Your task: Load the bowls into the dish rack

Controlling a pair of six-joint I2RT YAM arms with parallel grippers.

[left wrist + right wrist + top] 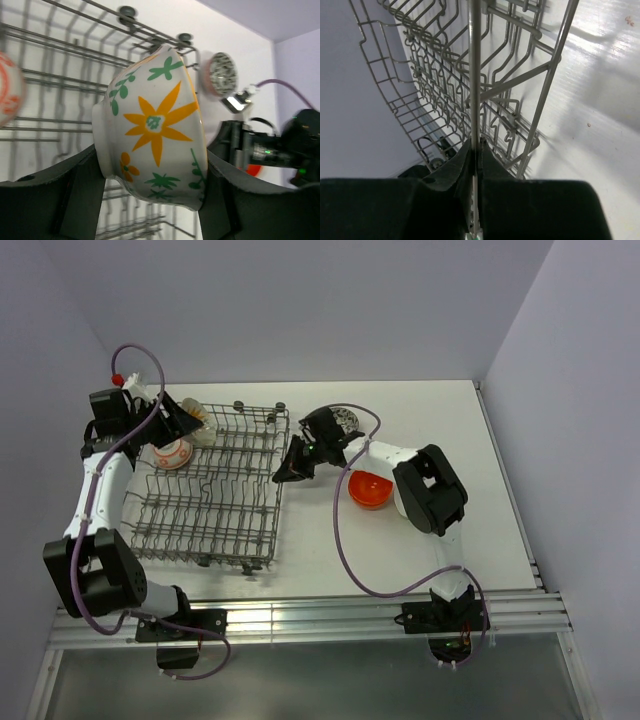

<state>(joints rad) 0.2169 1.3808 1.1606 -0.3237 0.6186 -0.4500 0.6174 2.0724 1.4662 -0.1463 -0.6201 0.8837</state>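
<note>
1. Left gripper (152, 175) is clasping flower-painted bowl (155, 120) over dish rack's (215, 502) far-left corner.
2. Right gripper (475, 165) is pinching rack's right rim wire.
3. Red-patterned bowl (172, 453) is sitting inside rack; orange bowl (368, 490), grey-patterned bowl (222, 72) are waiting right of rack.

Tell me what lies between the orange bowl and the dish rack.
Top view: the right pincer, clamped on the dish rack's edge wire, short of the orange bowl.

White table (470, 430) with dish rack (215, 490), orange bowl (368, 490), grey-patterned bowl (347, 420)
</note>
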